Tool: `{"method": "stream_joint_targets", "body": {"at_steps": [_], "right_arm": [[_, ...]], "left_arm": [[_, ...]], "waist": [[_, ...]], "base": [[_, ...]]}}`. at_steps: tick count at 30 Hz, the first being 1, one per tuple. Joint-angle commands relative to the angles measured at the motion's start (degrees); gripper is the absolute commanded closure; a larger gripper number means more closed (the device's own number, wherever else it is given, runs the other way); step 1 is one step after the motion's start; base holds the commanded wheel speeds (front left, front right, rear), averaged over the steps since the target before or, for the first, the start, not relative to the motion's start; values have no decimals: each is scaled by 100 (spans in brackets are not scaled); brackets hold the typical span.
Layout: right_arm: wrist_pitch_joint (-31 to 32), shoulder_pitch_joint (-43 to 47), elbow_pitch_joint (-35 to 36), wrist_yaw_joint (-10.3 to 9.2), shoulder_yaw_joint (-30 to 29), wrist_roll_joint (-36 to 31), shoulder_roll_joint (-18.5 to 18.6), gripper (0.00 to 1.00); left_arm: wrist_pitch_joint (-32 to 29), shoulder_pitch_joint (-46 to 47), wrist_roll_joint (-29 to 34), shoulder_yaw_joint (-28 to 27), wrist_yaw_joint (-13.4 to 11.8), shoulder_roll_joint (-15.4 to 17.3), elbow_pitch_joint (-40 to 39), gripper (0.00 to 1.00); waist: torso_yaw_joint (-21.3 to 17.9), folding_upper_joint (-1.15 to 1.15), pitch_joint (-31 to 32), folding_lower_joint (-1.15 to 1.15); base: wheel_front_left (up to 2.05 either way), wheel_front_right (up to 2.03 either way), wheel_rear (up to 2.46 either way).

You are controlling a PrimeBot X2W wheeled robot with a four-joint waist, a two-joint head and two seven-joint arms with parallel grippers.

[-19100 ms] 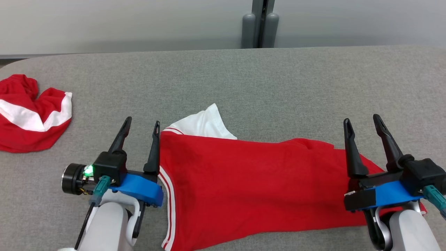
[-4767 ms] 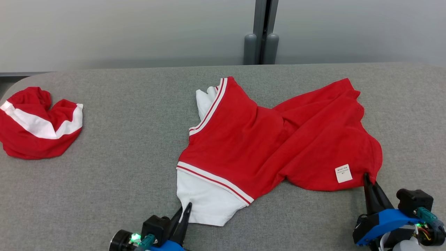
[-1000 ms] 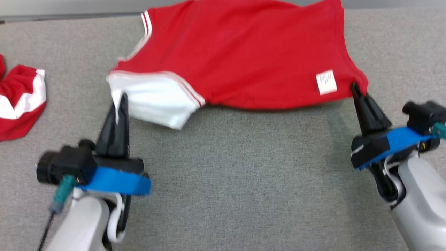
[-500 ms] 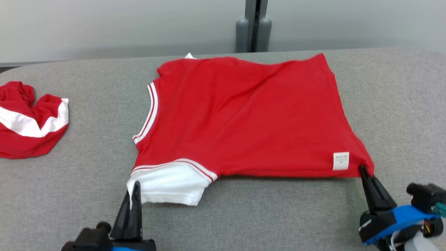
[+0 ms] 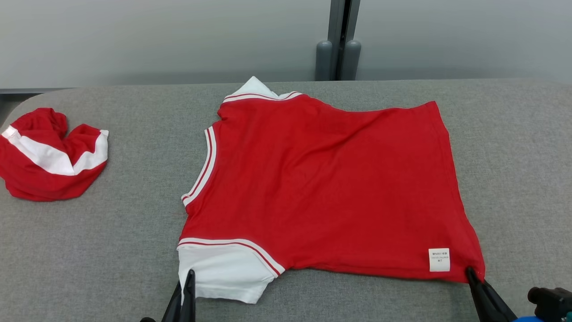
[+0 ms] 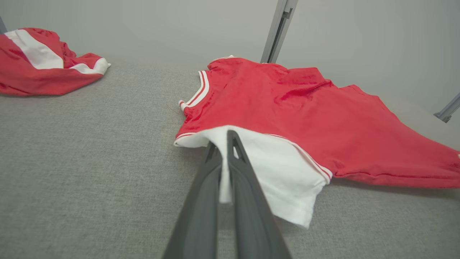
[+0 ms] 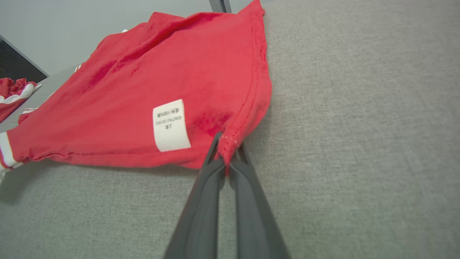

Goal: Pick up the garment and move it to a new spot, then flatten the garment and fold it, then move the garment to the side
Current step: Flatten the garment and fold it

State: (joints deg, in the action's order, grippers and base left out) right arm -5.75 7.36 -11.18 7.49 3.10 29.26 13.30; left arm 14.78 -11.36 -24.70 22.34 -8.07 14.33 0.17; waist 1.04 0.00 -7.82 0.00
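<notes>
Grey fabric table (image 5: 111, 250) carries a red shirt with white sleeves (image 5: 321, 188), spread nearly flat at centre. Crumpled red-and-white cloth (image 5: 49, 156) lies far left. Left gripper (image 5: 187, 281) clamps the near white sleeve (image 5: 223, 275); right gripper (image 5: 470, 271) pinches the near right hem corner beside a white label (image 5: 439, 260).

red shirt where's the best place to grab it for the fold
Take the red shirt by its two near corners, coming low from the robot's side, as now: left gripper shut on the white sleeve, right gripper on the hem corner beside the label. It lies flat, so only edges give the fingers purchase.
</notes>
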Motion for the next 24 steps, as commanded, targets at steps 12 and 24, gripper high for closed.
{"method": "stream_joint_targets", "body": {"at_steps": [12, 24], "right_arm": [[401, -261, 171, 1, -110, -204, 23, 100], [539, -1090, -51, 1, 174, -26, 127, 100]], "left_arm": [[-59, 515, 104, 104, 193, 145, 246, 100], [-215, 1410, 186, 96, 440, 320, 535, 100]], "waist": [[-62, 0, -76, 0], [-183, 0, -307, 0]], "base": [[0, 0, 0], [0, 0, 0]]}}
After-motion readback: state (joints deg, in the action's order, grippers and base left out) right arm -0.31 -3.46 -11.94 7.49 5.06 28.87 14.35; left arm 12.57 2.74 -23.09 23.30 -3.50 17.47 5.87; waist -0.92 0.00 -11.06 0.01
